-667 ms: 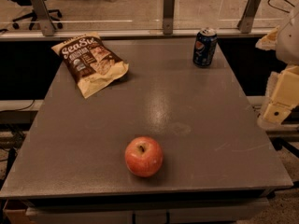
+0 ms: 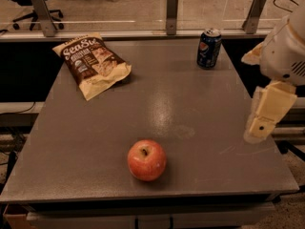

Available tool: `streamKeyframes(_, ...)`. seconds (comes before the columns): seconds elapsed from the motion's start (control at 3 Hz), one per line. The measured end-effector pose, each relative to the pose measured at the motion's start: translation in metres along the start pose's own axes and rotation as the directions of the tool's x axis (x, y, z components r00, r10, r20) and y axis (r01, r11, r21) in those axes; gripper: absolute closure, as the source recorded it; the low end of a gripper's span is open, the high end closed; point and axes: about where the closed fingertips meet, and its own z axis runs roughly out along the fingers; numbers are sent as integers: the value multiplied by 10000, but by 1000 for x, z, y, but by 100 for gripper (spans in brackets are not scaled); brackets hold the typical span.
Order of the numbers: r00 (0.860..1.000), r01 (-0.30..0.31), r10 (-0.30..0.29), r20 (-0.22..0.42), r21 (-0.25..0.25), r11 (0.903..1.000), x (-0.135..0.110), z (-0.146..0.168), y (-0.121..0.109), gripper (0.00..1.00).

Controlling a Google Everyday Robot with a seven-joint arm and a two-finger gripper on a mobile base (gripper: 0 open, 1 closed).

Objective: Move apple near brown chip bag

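Note:
The red apple (image 2: pixel 147 160) with yellowish patches and a dark stem dimple sits on the grey table (image 2: pixel 95 128) near its front edge. The brown chip bag (image 2: pixel 92 63) with cream edges and white lettering lies flat at the table's back left. The gripper (image 2: pixel 261 124) hangs at the right edge of the table, above its surface, well to the right of the apple and a little further back. It holds nothing and is far from the bag.
A blue soda can (image 2: pixel 208 48) stands upright at the back right of the table. A rail with metal posts (image 2: pixel 172 12) runs behind the table's back edge. Office chairs (image 2: pixel 26 4) stand on the floor beyond.
The gripper has come lower and slightly leftward at the right edge of the table. The apple, bag and can have not moved.

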Motion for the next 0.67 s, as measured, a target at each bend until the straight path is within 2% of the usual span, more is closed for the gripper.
streamKeyframes(0.33, 9970, 380, -324, 700, -808, 9960, -33, 30, 24, 0)
streamKeyframes(0.67, 9876, 727, -517, 1481, -1405, 9874, -67, 55, 47, 0)
